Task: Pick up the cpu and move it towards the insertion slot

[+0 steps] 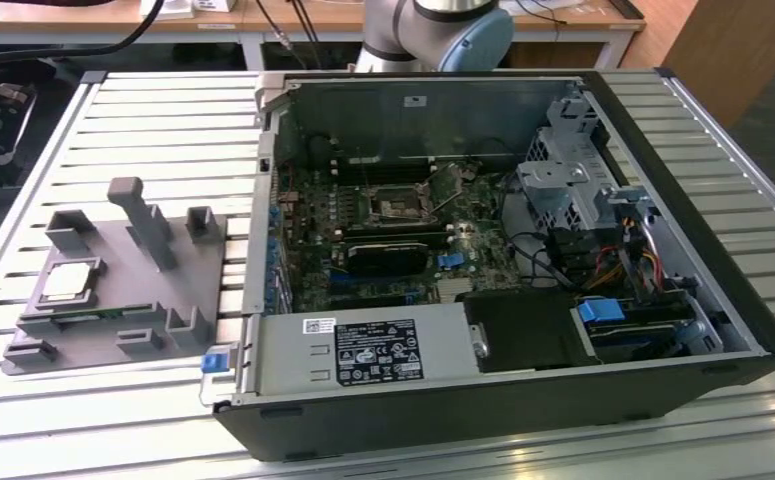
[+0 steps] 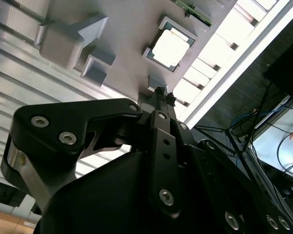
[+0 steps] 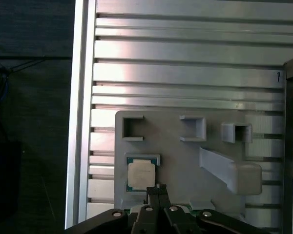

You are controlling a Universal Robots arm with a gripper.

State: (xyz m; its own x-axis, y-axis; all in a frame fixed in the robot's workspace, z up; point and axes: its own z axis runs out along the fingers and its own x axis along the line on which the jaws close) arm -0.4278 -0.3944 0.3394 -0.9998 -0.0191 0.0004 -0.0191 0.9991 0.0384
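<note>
Jaws clenched, empty, near the cpu [image 3: 140,175] in its grey tray [image 3: 178,156]; I would spread them and centre squarely before descending.

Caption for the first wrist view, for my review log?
Looking down past the gripper at the cpu, lying ungrasped in a square recess of the grey tray.
</note>
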